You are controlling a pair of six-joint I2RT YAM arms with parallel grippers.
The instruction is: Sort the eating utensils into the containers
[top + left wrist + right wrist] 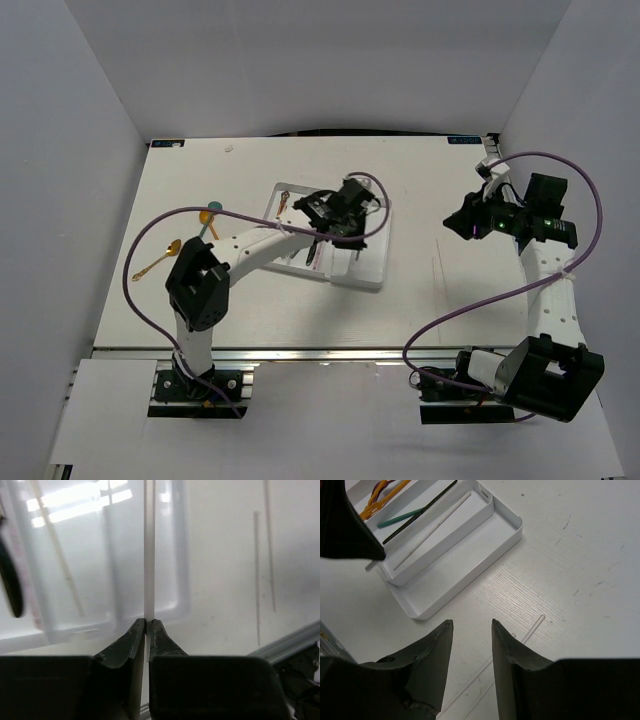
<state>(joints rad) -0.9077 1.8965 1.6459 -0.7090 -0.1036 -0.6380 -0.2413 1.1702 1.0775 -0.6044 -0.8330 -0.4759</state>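
Observation:
The white tray lies mid-table. My left gripper hangs over it, shut on a thin pale chopstick that runs along the tray. In the right wrist view the tray holds orange forks, a teal knife, a black knife and another chopstick; the compartment nearest this camera shows empty. My right gripper is open and empty above loose chopsticks on the table right of the tray.
A gold spoon and a teal and an orange-gold spoon lie on the table left of the tray. Two chopsticks lie on the table beside the tray. The table's metal front rail is near.

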